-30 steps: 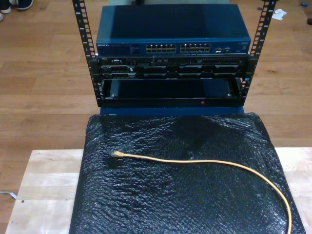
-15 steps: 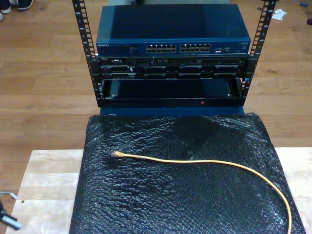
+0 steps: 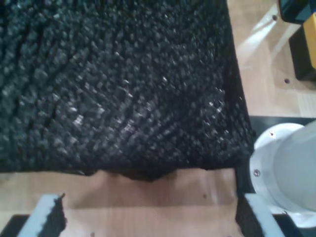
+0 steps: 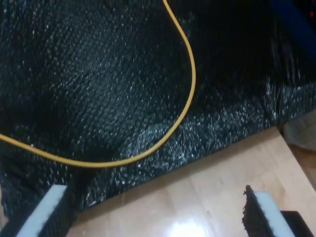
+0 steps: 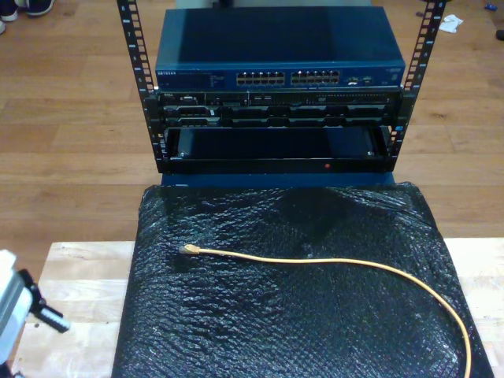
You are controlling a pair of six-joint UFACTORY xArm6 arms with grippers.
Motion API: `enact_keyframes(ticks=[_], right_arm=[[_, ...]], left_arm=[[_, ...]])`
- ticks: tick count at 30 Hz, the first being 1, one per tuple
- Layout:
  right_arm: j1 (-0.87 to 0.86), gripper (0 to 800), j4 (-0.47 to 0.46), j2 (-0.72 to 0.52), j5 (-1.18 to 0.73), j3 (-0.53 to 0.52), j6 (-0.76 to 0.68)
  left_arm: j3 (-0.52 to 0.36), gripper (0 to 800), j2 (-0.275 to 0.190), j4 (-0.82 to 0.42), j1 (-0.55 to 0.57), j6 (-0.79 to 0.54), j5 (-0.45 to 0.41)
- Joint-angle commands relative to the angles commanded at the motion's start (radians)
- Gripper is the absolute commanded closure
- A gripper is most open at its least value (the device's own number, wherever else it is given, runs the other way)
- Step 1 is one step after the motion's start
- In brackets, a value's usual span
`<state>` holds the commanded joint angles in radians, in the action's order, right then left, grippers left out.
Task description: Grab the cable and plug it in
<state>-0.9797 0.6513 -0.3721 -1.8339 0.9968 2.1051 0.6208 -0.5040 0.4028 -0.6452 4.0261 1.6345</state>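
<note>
1. An arm point(image 5: 20, 311) has come up at the exterior view's lower left edge, where a second ago there was none; the approach is starting, nothing grabbed yet.
2. First gripper point(image 3: 148, 219): jaws spread, empty, over the wooden table point(image 3: 148, 197) by the mat's edge.
3. Second gripper point(image 4: 158, 212): released, empty, cable just beyond.
4. The cable point(image 5: 331, 261), thin and yellow-orange, lies curved on the black bubbly mat point(image 5: 283, 331); its plug point(image 5: 187, 250) points at the exterior view's left, well apart from the blue switch point(image 5: 279, 75) in the rack.

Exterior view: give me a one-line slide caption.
Yellow cable lying ungrasped across black bubble-wrap mat, plug end to the left, apart from the network switch in the rack.
</note>
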Motion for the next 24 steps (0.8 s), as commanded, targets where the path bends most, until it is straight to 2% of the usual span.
enact_keyframes(ticks=[5, 12, 24], right_arm=[[0.032, 3, 0.008, 0.003, 0.008, 0.014, -0.015], [0.081, 3, 0.063, 0.028, 0.009, 0.043, -0.077], [0.328, 3, 0.063, 0.031, 0.140, 0.066, -0.203]], left_arm=[[0.002, 1, 0.000, 0.014, 0.049, 0.040, -0.003], [0.003, 1, 0.000, 0.021, 0.115, 0.103, -0.009], [0.005, 1, 0.015, 0.058, 0.132, 0.140, -0.052]])
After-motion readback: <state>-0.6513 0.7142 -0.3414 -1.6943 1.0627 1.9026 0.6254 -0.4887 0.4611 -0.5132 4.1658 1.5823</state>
